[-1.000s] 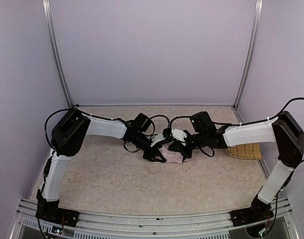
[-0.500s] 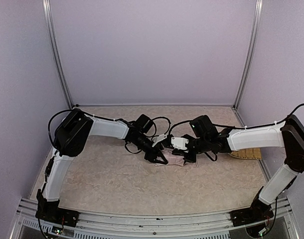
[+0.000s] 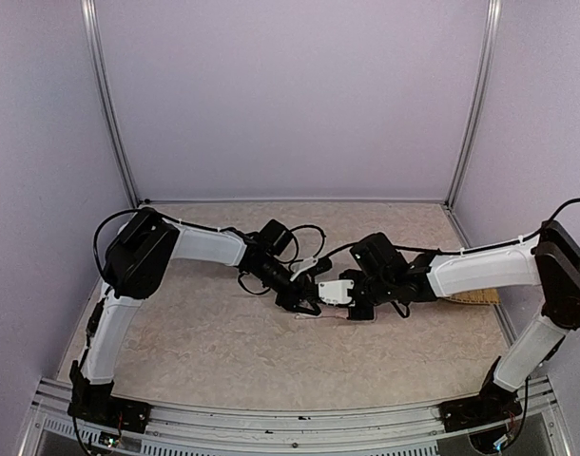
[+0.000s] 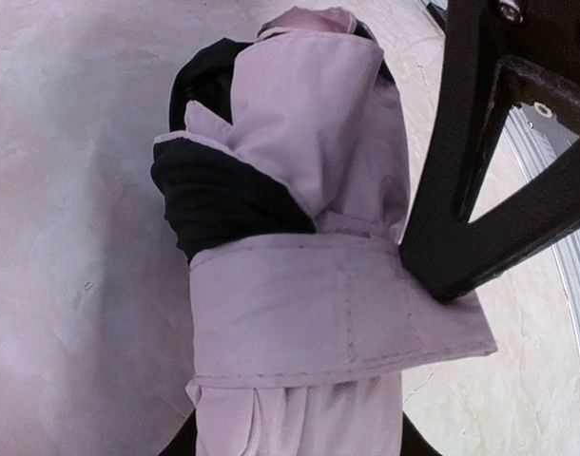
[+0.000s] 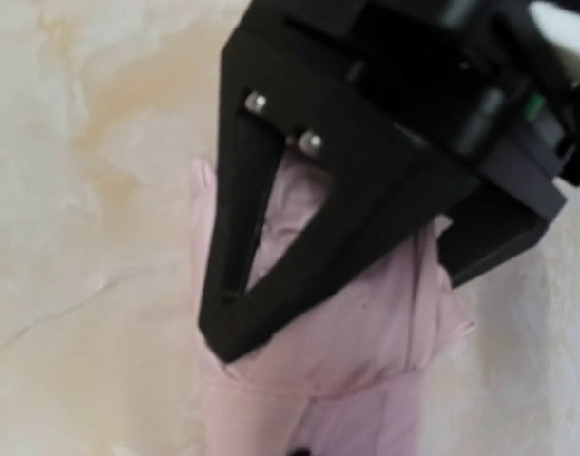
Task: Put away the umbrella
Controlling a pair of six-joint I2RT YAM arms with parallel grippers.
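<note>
The umbrella (image 4: pixel 309 142) lies folded on the table, pale pink with black lining showing, and its strap (image 4: pixel 299 304) is wrapped round the bundle. My left gripper (image 4: pixel 295 446) is shut on the umbrella's lower part, a dark finger on each side. From above, only a sliver of the umbrella (image 3: pixel 330 313) shows between the left gripper (image 3: pixel 309 302) and the right gripper (image 3: pixel 352 306). The right gripper is shut, and its black finger (image 4: pixel 490 190) rests its tip against the strap's end. In the right wrist view the umbrella (image 5: pixel 366 351) lies under the left gripper's finger (image 5: pixel 299 256).
A woven straw mat (image 3: pixel 471 296) lies at the right edge of the table, partly under the right forearm. Loose black cables (image 3: pixel 252 280) hang from the left wrist. Walls and metal posts close in the table on three sides.
The right arm has swung down and toward the front, bringing its gripper onto the umbrella. The left gripper stayed nearly in place. Less pink fabric shows from above.
</note>
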